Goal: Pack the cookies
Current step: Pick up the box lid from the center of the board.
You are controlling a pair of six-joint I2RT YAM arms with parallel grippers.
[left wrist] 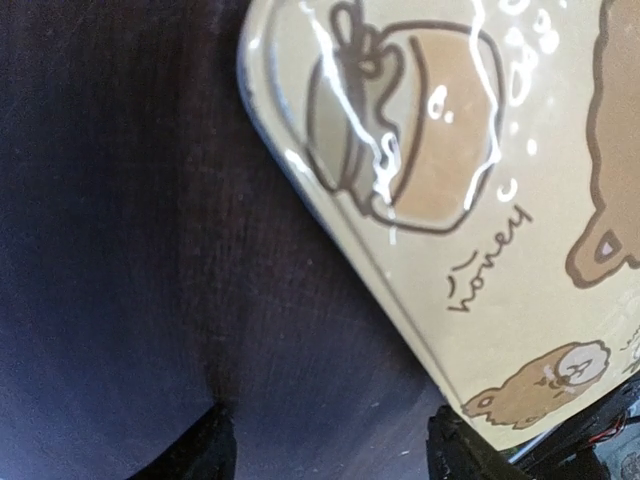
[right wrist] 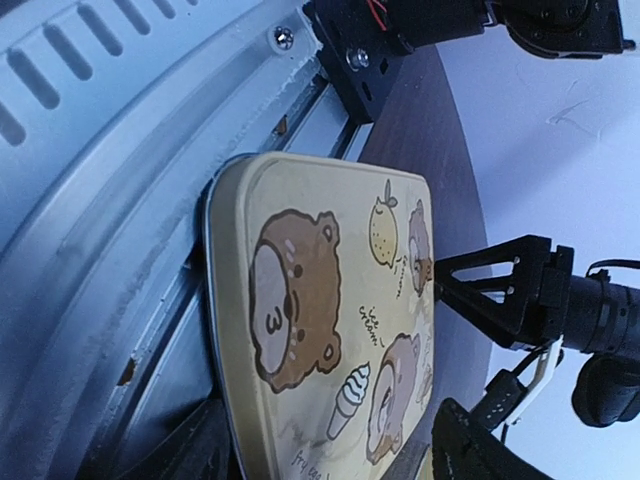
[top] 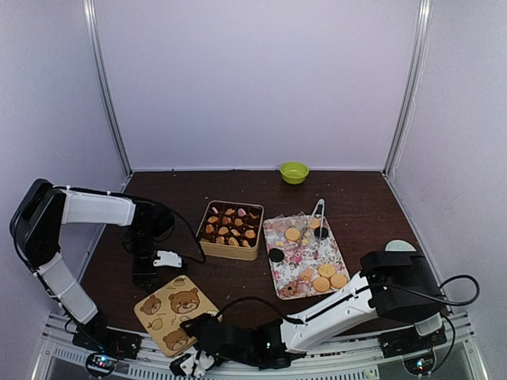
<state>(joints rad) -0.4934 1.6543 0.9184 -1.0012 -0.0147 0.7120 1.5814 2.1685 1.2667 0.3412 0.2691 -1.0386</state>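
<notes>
The cookies (top: 230,226), small tan, pink and dark biscuits, fill a tan square tin (top: 238,255) at mid-table. More of them lie on a floral tray (top: 297,257) to its right. The tin's bear-printed lid (top: 170,305) lies flat at the near left, its near corner over the metal rail. My left gripper (top: 150,279) hangs open at the lid's far-left edge; in the left wrist view its jaws (left wrist: 335,450) frame bare table, the lid (left wrist: 480,200) by the right finger. My right gripper (right wrist: 325,455) is open astride the lid's (right wrist: 320,330) near end.
Metal tongs (top: 317,214) rest on the floral tray's far end. A green bowl (top: 294,172) stands at the back by the wall. The grey slotted rail (right wrist: 90,200) runs along the table's near edge under the right gripper (top: 192,362). White walls enclose the table.
</notes>
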